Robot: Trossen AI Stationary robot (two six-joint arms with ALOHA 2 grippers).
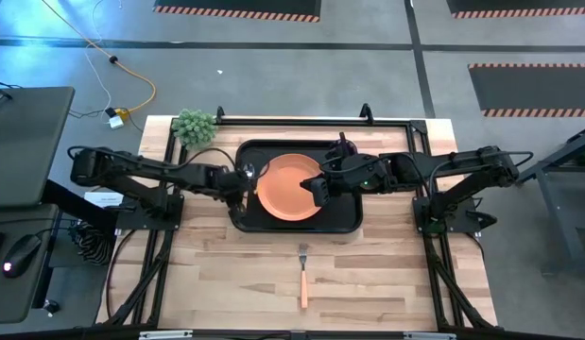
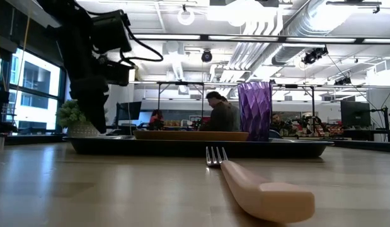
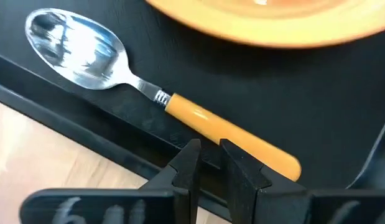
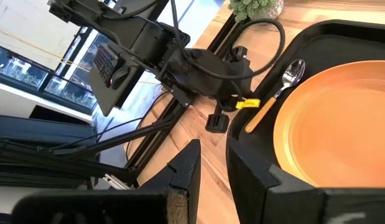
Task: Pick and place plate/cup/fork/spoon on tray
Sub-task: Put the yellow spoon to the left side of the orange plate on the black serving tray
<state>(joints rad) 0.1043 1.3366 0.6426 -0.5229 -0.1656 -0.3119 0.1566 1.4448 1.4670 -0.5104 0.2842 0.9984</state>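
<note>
Fork (image 1: 303,276): near the bench's front edge, outside the tray (image 1: 344,223); light, stiff, slippery tines; best gripped at handle.
Left hand (image 3: 208,163): fingers slightly apart, empty, above spoon (image 3: 148,93).
Right hand (image 4: 211,169): slightly apart, empty, over plate (image 1: 290,188).

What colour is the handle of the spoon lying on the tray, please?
Yellow-orange; the spoon shows best in the left wrist view.

Plate (image 1: 290,188): plain orange. Tray (image 1: 347,223): black. Cup (image 2: 254,110): purple, translucent, faceted pattern. Fork (image 1: 303,275): silver tines, orange handle. Spoon (image 3: 148,93): silver bowl, yellow-orange handle. Table (image 1: 226,274): pale striped wood. Plant (image 1: 194,126): green.
</note>
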